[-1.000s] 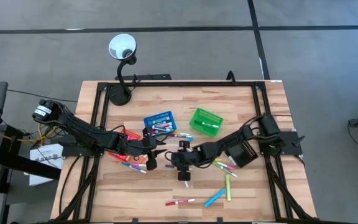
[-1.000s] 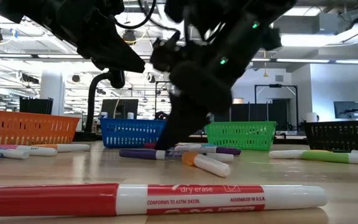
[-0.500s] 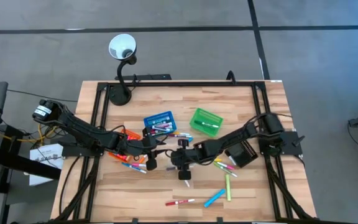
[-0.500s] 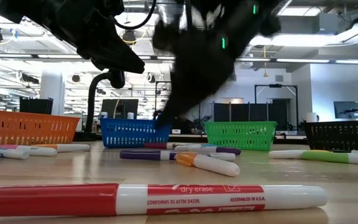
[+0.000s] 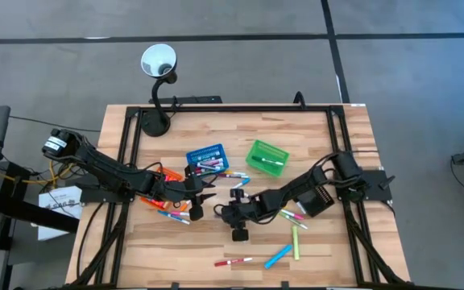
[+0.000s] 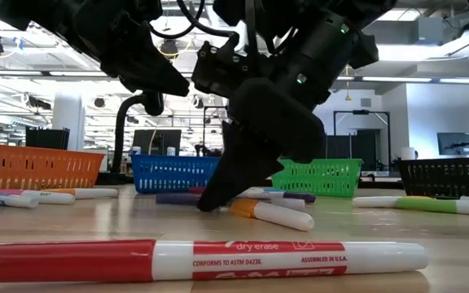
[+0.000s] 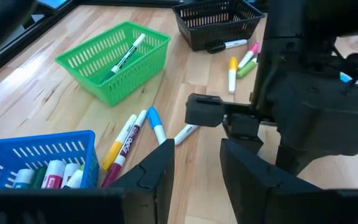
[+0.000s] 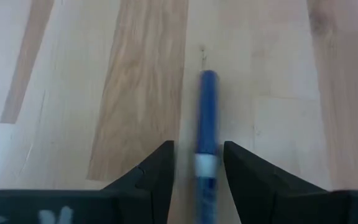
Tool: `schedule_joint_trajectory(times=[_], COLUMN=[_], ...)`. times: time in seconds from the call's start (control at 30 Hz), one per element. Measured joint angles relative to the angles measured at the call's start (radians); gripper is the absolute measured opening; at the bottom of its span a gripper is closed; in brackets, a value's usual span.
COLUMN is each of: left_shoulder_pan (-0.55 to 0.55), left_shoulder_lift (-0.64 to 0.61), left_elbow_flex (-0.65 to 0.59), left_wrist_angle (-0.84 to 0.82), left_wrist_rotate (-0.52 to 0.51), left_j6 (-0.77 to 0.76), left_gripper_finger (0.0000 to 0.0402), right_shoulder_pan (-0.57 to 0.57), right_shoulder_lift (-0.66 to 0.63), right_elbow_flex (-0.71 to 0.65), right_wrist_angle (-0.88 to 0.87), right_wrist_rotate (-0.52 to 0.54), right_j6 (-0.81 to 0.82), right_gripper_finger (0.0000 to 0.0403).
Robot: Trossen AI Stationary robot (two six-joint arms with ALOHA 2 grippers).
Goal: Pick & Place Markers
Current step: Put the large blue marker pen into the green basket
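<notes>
While most markers lie scattered over the wooden table [image 5: 321, 129], one blue marker [image 8: 206, 140] is seen between the two dark fingers of the right end effector [image 5: 225, 212], lying flat on the wood near the middle of the table. In the right wrist view, the fingers stand apart on either side of the barrel with a visible gap, so the marker is straddled rather than gripped; nothing is held. In the low view, this end effector is seen lowered until its tips are at or just above the table top.

Just beside it, the left end effector [image 5: 202, 199] hovers partly open and empty, close to the blue basket [image 5: 206, 156], in which several markers already lie. One white-barrelled marker rests in the green basket [image 5: 266, 156]. A black basket [image 7: 219, 23] sits on the right side of the table, and an orange basket [image 6: 31, 166] on the left.

More markers are spread around: a cluster beside the left arm, a few beside the black basket, and a red marker [image 5: 234, 262], a light blue one and a green one near the front edge.

Judging from this, the step in hand is the pick of the blue marker. The next move appears to call for the right fingers to be closed squarely on the barrel, after which the marker would be lifted and carried to a basket, likely the blue one.
</notes>
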Motion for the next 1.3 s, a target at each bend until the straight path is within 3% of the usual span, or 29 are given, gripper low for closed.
schedule_joint_trajectory(times=[0.17,0.43,0.67,0.83,0.97,1.13,1.3], left_shoulder_pan=[0.0,0.0,0.0,0.0,0.0,0.0,0.0], left_shoulder_lift=[0.0,0.0,0.0,0.0,0.0,0.0,0.0], left_elbow_flex=[0.0,0.0,0.0,0.0,0.0,0.0,0.0], left_wrist_angle=[0.0,0.0,0.0,0.0,0.0,0.0,0.0], left_wrist_rotate=[0.0,0.0,0.0,0.0,0.0,0.0,0.0], left_j6=[0.0,0.0,0.0,0.0,0.0,0.0,0.0], left_gripper_finger=[0.0126,0.0126,0.0126,0.0126,0.0126,0.0126,0.0126], right_shoulder_pan=[-0.006,-0.01,-0.02,-0.032,-0.073,-0.182,-0.284], right_shoulder_lift=[-0.001,-0.002,-0.109,-0.264,-0.391,-0.446,-0.397], right_elbow_flex=[0.0,-0.001,-0.007,-0.006,-0.003,-0.024,-0.07], right_wrist_angle=[0.001,0.001,-0.128,-0.389,-0.593,-0.755,-0.758], right_wrist_rotate=[-0.004,-0.006,0.049,0.218,0.353,0.352,0.339], right_j6=[-0.026,-0.005,-0.002,0.03,0.081,0.156,0.135], right_gripper_finger=[0.0116,0.002,0.0049,0.0019,0.0019,0.003,0.002])
